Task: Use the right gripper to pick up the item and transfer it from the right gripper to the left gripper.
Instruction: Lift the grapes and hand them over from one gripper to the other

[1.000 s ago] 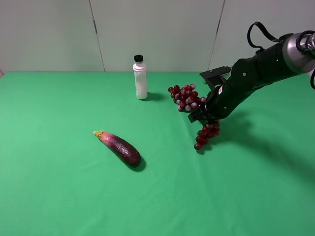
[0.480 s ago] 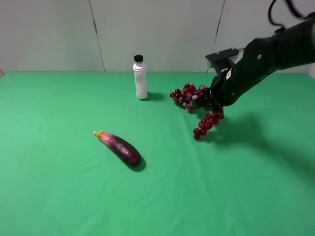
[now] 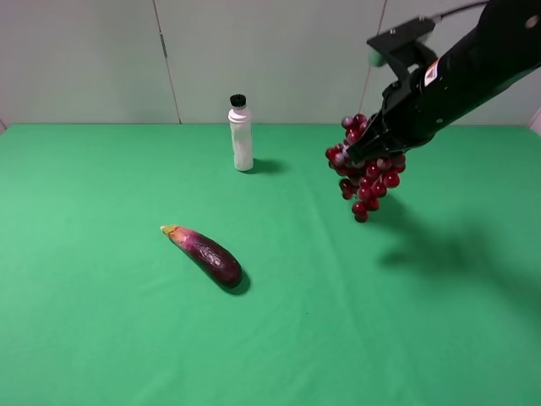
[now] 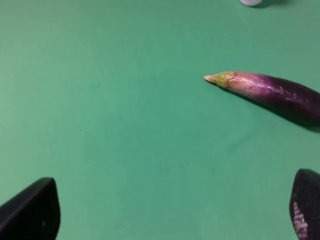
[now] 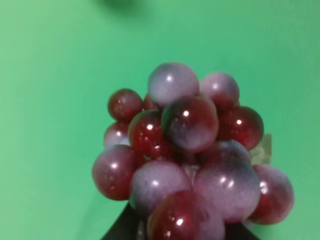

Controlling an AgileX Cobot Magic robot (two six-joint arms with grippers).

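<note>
The item, a bunch of glossy dark red grapes (image 3: 365,173), hangs in the air above the green table (image 3: 101,338) at the right. My right gripper (image 3: 365,150) is shut on the upper part of the bunch, and the rest dangles below it. The right wrist view is filled by the grapes (image 5: 190,150), with only a bit of a dark finger (image 5: 117,231) showing under them. My left gripper (image 4: 170,215) is open, with nothing between its fingers. It hovers over bare cloth near the eggplant's tip and is out of the exterior view.
A purple eggplant (image 3: 207,254) lies left of centre on the table, also seen as the eggplant (image 4: 270,90) in the left wrist view. A white bottle (image 3: 241,135) with a black cap stands upright at the back centre.
The right arm has lifted the grapes off the table, up and to the right. The bunch now hangs free in the air. The left gripper view gives no earlier frame.
</note>
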